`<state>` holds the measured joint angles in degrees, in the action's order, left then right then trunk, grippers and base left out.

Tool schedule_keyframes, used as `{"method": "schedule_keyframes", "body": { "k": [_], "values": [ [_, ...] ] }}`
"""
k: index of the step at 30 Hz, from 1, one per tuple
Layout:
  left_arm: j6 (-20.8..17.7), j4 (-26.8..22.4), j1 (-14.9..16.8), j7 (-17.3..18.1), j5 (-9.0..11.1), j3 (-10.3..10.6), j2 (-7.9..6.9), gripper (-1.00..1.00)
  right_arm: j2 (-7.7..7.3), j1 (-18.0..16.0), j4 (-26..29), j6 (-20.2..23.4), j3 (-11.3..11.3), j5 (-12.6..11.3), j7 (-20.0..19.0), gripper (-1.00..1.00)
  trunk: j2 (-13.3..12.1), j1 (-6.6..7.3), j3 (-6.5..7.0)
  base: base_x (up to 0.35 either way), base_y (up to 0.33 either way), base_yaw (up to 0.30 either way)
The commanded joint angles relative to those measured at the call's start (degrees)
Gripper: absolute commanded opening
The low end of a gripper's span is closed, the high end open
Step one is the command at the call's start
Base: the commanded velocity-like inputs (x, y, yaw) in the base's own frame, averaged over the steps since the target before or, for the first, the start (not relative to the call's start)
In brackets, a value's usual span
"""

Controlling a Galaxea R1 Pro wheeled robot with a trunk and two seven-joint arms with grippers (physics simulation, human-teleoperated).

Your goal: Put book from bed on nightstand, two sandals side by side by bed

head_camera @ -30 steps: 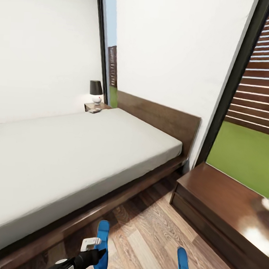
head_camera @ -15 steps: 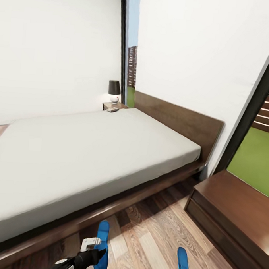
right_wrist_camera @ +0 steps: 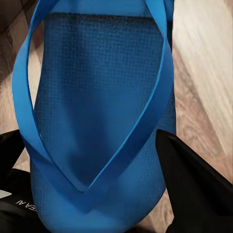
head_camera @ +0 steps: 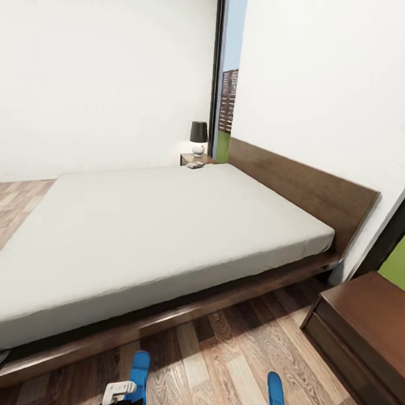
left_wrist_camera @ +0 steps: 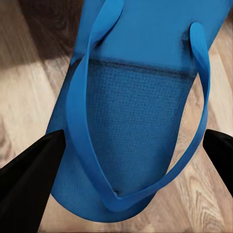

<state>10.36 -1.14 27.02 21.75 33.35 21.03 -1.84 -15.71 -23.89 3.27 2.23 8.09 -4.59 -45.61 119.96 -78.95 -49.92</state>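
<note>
Below me, held above the wood floor [head_camera: 228, 372]: both sandals show at the lower edge of my head view.
Left sandal [head_camera: 139, 372]: in my left gripper [head_camera: 119, 395], long axis running toward the bed [head_camera: 152, 235], near its frame.
Right sandal [head_camera: 276, 397]: long axis also toward the bed, well apart from the left one, nearer the nightstand [head_camera: 368, 332].
Left gripper state: in my left wrist view the dark fingers [left_wrist_camera: 29, 174] stand wide on either side of the sandal [left_wrist_camera: 136, 107], holding it.
Right gripper state: in my right wrist view the sandal [right_wrist_camera: 97, 107] lies between dark fingers [right_wrist_camera: 194, 184]; it is grasped.
Far nightstand [head_camera: 196, 160]: carries a lamp [head_camera: 198, 137] and a small flat object I cannot identify.
Change: my head view has swung left; more floor shows at left, less window at right.
Writing: "AI", upside down, on my base.
</note>
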Motion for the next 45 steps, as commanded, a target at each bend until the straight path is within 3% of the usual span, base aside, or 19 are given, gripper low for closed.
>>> {"method": "schedule_keyframes", "body": {
  "k": [1, 45],
  "values": [
    [0.3, 0.1, 0.0, 0.1, 0.5, 0.4, 0.2, -1.0, -0.02, 0.0, 0.0, 0.3, 0.0, -0.5, -0.2, -1.0, 0.0, 0.01, -0.07, 0.0, 0.0, 0.279],
    [0.4, 0.1, -0.7, 0.1, 0.5, 0.4, 0.97, -1.0, -0.02, 0.0, 0.0, 0.3, 0.0, -0.5, -0.1, -1.0, 0.0, 0.01, -0.93, 0.0, 0.0, 0.279]
  ]
}}
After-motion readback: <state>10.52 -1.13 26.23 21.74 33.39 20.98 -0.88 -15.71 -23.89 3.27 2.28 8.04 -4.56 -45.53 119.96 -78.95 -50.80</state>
